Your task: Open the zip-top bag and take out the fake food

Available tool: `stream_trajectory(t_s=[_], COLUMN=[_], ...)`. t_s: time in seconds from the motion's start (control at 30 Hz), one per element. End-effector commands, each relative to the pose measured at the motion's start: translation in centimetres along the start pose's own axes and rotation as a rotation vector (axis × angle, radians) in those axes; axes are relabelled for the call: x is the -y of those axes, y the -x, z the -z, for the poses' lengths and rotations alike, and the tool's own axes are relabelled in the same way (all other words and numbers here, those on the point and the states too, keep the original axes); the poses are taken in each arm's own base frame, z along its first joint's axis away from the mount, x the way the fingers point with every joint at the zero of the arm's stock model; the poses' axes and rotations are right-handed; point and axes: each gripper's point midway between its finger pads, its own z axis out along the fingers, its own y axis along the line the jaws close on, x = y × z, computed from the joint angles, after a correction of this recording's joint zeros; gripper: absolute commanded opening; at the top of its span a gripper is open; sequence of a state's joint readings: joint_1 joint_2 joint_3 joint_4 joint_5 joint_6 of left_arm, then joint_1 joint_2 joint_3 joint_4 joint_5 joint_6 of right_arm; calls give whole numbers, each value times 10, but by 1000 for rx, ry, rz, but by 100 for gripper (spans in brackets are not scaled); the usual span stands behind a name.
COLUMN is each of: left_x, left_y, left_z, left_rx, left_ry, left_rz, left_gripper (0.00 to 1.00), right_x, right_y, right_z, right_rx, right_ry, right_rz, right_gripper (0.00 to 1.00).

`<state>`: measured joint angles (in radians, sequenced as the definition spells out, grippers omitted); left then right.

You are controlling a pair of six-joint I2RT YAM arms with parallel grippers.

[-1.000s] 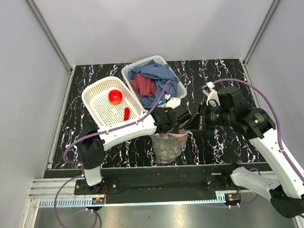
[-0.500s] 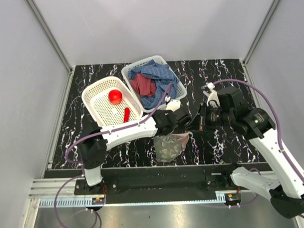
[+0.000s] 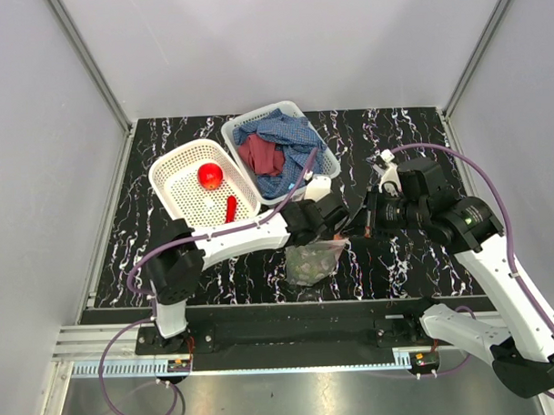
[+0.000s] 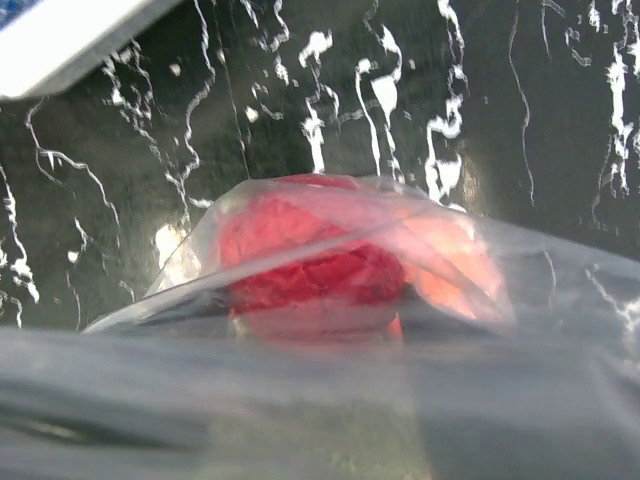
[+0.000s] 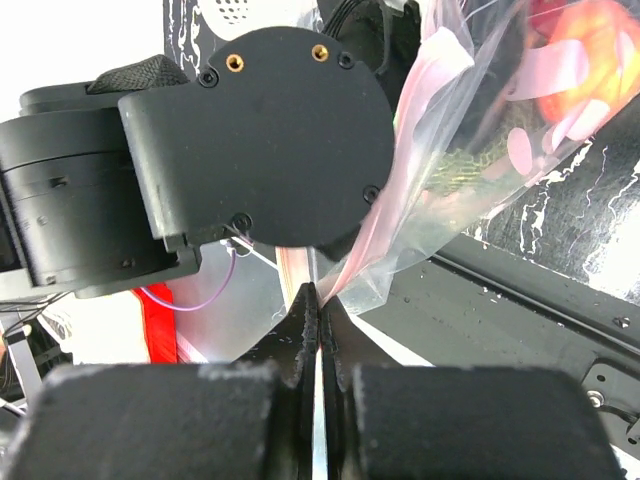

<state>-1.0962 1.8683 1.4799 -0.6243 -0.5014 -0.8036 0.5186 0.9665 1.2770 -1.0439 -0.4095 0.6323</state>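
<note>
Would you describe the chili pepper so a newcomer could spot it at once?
On the black marbled table, find the left white basket, the one without cloths. Of its two red pieces, the chili pepper is the slim, stick-like one, not the round fruit behind it.

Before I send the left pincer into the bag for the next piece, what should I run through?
1. Right pincer clamped on the zip-top bag edge: ok.
2. Left pincer open: cannot tell, its fingers are hidden.
3. Bag mouth wide enough to enter: cannot tell.
4. Food in the bag: ok, a red piece and an orange-peach fruit show through the plastic.
5. Room in the white basket beside its red ball and chili: ok.
</note>
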Motion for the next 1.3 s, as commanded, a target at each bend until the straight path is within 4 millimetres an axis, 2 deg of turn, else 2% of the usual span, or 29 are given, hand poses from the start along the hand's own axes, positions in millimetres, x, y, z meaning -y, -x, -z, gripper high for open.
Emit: stream_trajectory(t_s=[0.0,0.07,0.1,0.2,0.33,0.4,0.47,0.57,0.7,0.73,0.8,0.83,0.93,0.97,1.03,1.07,1.17,1.27], left_x=[-22,-19,-15,-13,-5,4,14,29,37,35,35,29,23,20,17,12,-2,-19], left_y=[32,36,37,36,33,31,22,17,19,24,27,35,45,51,63,72,97,125], left_z=[0,3,5,14,38,57,74,104,146,162,180,197,225,246,267,284,310,316], left_rx=[130,138,131,116,108,97,57,16,20,36,50,81,137,168,236,280,389,457], left_ry=[48,28,9,-18,-87,-146,-207,-325,-445,-478,-524,-559,-641,-703,-764,-800,-816,-772], left_rz=[-8,-42,-53,-67,-71,-76,-84,-73,-60,-53,-54,-39,-67,-69,-88,-80,-58,13], left_gripper=[46,29,11,5,1,0,0,0,0,0,0,0,0,0,0,0,0,0], right_x=[-28,-27,-27,-25,-20,-18,-17,-11,-4,-1,2,4,8,10,14,15,14,13], right_y=[3,3,3,3,3,5,7,12,18,19,20,21,21,21,20,20,17,16], right_z=[25,25,25,24,19,16,13,8,2,-1,-3,-6,-10,-11,-13,-14,-15,-14], right_rx=[44,46,47,48,44,47,51,58,63,64,64,62,54,53,46,45,34,32], right_ry=[106,100,102,95,79,74,67,36,1,-13,-25,-32,-46,-52,-62,-65,-58,-50], right_rz=[64,65,67,71,74,76,84,108,133,136,135,137,139,141,141,140,135,125], right_gripper=[0,0,0,0,0,0,0,0,0,0,0,0,0,0,0,0,0,0])
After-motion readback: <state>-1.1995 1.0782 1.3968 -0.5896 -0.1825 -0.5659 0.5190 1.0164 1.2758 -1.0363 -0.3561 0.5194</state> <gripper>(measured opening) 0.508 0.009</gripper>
